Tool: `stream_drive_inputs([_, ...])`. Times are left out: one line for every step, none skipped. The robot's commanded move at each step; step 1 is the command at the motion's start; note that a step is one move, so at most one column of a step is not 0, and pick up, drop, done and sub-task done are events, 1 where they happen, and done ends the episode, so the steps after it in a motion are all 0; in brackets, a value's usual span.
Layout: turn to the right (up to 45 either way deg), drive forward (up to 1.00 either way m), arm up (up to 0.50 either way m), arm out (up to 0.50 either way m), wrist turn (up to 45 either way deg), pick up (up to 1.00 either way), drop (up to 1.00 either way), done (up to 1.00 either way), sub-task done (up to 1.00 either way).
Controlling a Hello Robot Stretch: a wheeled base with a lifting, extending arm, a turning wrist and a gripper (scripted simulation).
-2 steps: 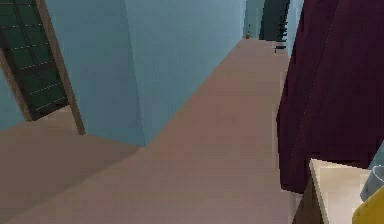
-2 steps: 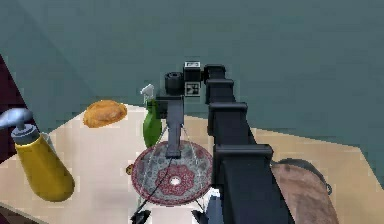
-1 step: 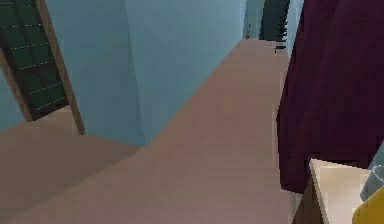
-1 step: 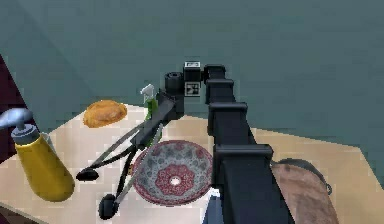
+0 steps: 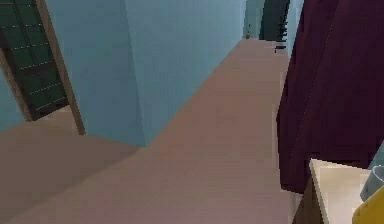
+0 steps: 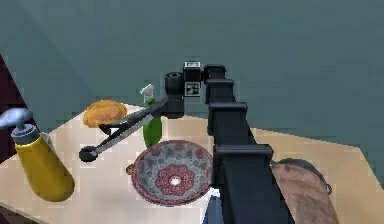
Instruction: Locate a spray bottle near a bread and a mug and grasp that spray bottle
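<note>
A green spray bottle (image 6: 152,130) with a white top stands on the pale table (image 6: 100,185) in the arm side view. An orange-brown bread (image 6: 105,113) lies to its left. A black part of the arm shows just to the bottle's right. The dark arm (image 6: 235,140) rises from the bottom edge to the two white marked squares (image 6: 192,72). My gripper (image 6: 95,148) stretches left and down from them, crossing in front of the spray bottle and the bread. I cannot tell whether it holds anything.
A patterned bowl (image 6: 172,172) sits at the table's front, a yellow bottle (image 6: 42,165) with a grey top at its left, and a brown pot (image 6: 305,190) at the right. In the forward view a table corner (image 5: 335,190) shows beside a dark red curtain (image 5: 330,90), with pink floor (image 5: 200,150) and a blue wall (image 5: 185,60).
</note>
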Motion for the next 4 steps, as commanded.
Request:
stream_drive_inputs([0.0,0.00,0.00,0.00,45.0,0.00,0.00,0.00,0.00])
stream_drive_inputs([0.0,0.00,0.00,0.00,9.0,0.00,0.00,0.00,0.00])
stream_drive_inputs([0.0,0.00,0.00,0.00,0.0,1.00,0.00,0.00,0.00])
stream_drive_inputs([0.0,0.00,0.00,0.00,0.0,0.00,0.00,1.00,0.00])
